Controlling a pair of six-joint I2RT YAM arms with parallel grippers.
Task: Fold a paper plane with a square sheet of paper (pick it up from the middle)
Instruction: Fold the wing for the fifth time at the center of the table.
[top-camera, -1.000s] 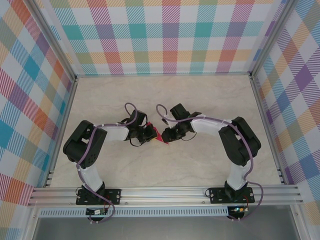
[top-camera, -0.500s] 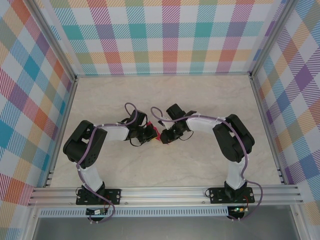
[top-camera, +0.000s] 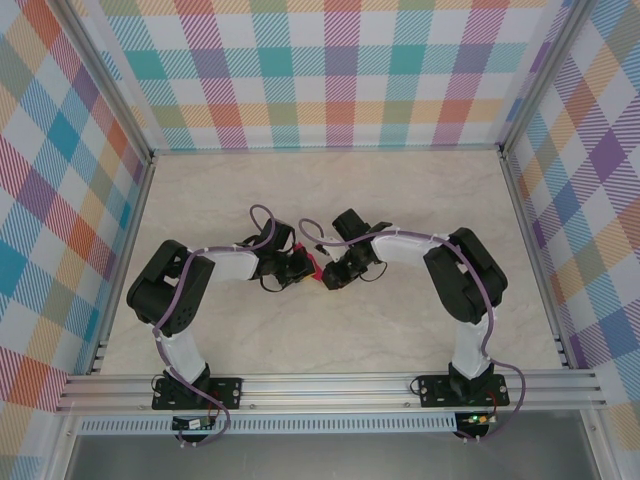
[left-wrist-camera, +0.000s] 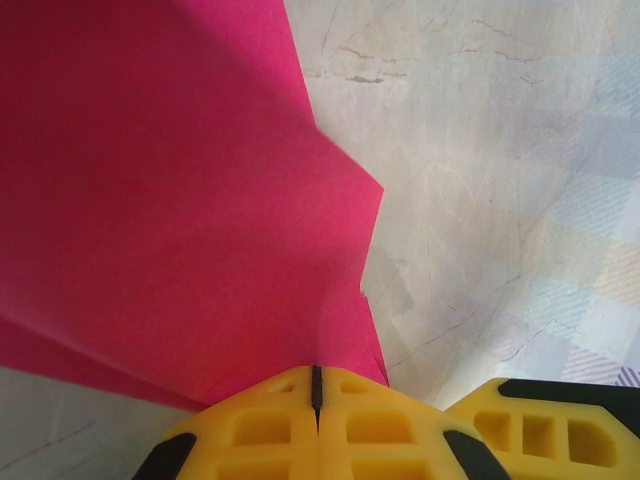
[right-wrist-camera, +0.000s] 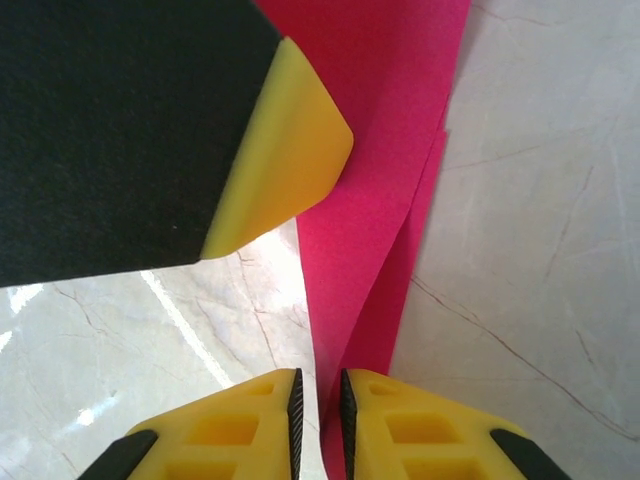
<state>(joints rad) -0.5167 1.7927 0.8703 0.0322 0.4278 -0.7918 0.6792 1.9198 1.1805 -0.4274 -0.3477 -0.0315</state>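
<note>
Magenta-pink paper (top-camera: 313, 266) is at the middle of the worktop (top-camera: 420, 200), matte and already creased. The left wrist view shows overlapping layers (left-wrist-camera: 170, 200) with slanted edges; the right wrist view shows a narrow folded strip (right-wrist-camera: 390, 150). From the worktop's left side the left pincer (top-camera: 303, 268) (left-wrist-camera: 316, 385) is clamped tight on one edge. From the worktop's right side the right pincer (top-camera: 325, 275) (right-wrist-camera: 318, 385) is closing around the strip, a slim slit between its fingers.
</note>
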